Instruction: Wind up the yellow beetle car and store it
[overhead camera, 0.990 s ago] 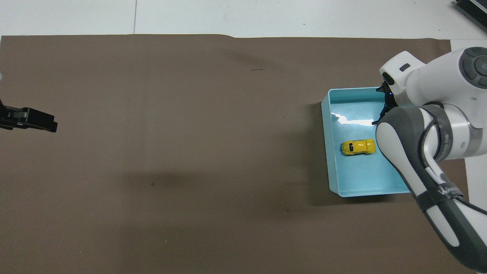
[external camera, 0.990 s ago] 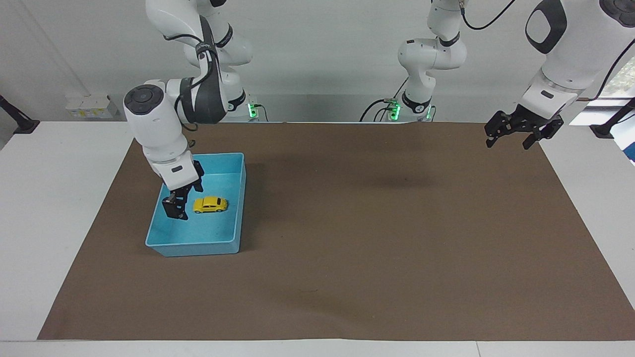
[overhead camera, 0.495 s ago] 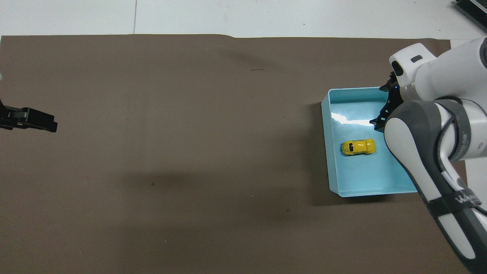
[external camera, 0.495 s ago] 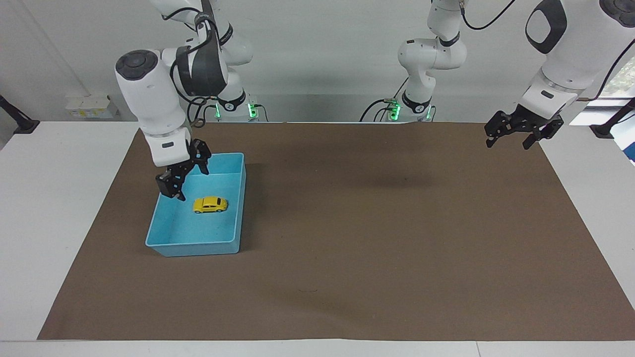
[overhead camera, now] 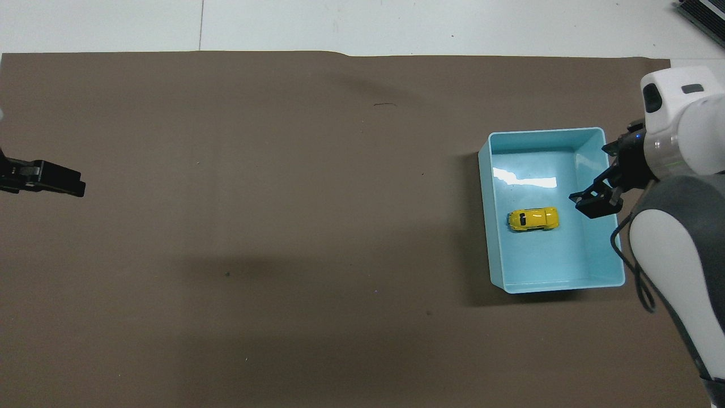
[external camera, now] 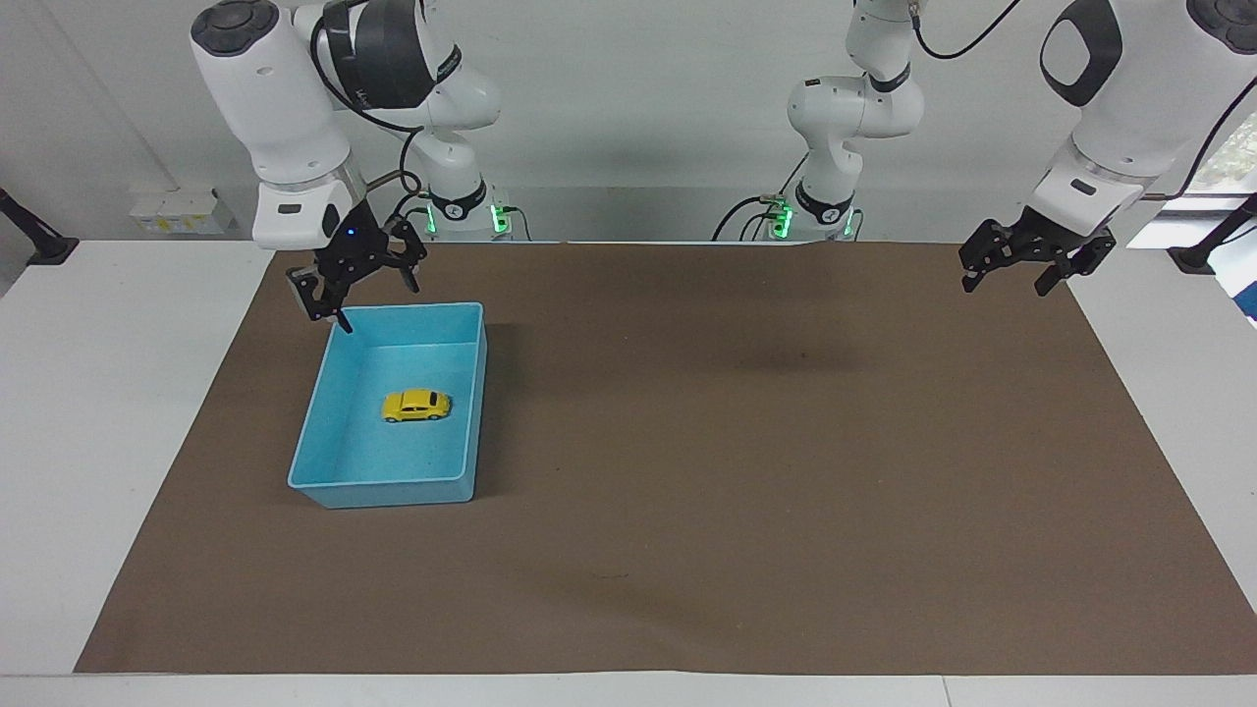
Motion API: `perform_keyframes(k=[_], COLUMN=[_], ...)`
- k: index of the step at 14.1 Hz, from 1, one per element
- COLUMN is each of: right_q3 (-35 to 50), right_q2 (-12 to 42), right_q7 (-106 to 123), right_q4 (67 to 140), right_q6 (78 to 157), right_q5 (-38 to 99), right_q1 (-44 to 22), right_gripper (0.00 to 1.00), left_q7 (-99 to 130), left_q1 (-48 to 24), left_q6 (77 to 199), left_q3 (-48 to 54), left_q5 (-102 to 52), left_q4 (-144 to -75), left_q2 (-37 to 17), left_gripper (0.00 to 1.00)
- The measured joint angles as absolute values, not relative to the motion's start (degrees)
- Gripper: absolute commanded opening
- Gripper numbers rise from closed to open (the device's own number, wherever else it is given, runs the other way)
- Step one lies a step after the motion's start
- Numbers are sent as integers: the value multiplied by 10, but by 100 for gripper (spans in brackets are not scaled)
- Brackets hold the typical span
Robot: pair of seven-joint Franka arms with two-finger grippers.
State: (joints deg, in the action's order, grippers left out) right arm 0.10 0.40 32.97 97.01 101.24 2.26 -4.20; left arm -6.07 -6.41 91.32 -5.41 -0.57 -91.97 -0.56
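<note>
The yellow beetle car (external camera: 416,405) lies on its wheels inside the blue bin (external camera: 393,486), near the bin's middle. It also shows in the overhead view (overhead camera: 533,219), in the bin (overhead camera: 544,133). My right gripper (external camera: 358,285) is open and empty, raised above the bin. It is well clear of the car and shows in the overhead view (overhead camera: 603,178). My left gripper (external camera: 1010,280) is open and empty. It waits in the air over the mat at the left arm's end, and its tip shows in the overhead view (overhead camera: 56,181).
A brown mat (external camera: 746,471) covers most of the white table (external camera: 108,393). The bin stands on the mat at the right arm's end. Nothing else lies on the mat.
My right gripper has risen out of the bin, from beside the car, and drawn back toward the robots. The car stays in the bin. The left arm has not moved.
</note>
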Motion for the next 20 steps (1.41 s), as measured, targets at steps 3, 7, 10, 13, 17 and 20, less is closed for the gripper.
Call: perform_keyframes(k=[3, 7, 10, 13, 17, 20], right_q3=[3, 3, 3, -3, -6, -7], right_q2=[5, 7, 9, 13, 14, 14], right_q7=[196, -1, -99, -140, -163, -163], right_q4=[959, 940, 930, 929, 928, 925], right_q6=[996, 959, 940, 932, 932, 932], right_q5=[24, 24, 24, 24, 24, 24], right_q1=[-44, -44, -43, -39, -39, -39], right_gripper=[100, 100, 100, 100, 100, 100], left_q7=[-61, -61, -61, -61, -61, -61], left_q1=[-64, -64, -64, -64, -64, -64], left_q6=[913, 913, 913, 913, 913, 913], left_q3=[-54, -54, -54, -54, -54, -54], left_q5=[-6, -6, -6, -6, -6, -6], left_q4=[-920, -920, -920, -920, -920, -920], left_q2=[-6, -6, -6, -6, -6, -6], left_gripper=[100, 100, 100, 100, 100, 100])
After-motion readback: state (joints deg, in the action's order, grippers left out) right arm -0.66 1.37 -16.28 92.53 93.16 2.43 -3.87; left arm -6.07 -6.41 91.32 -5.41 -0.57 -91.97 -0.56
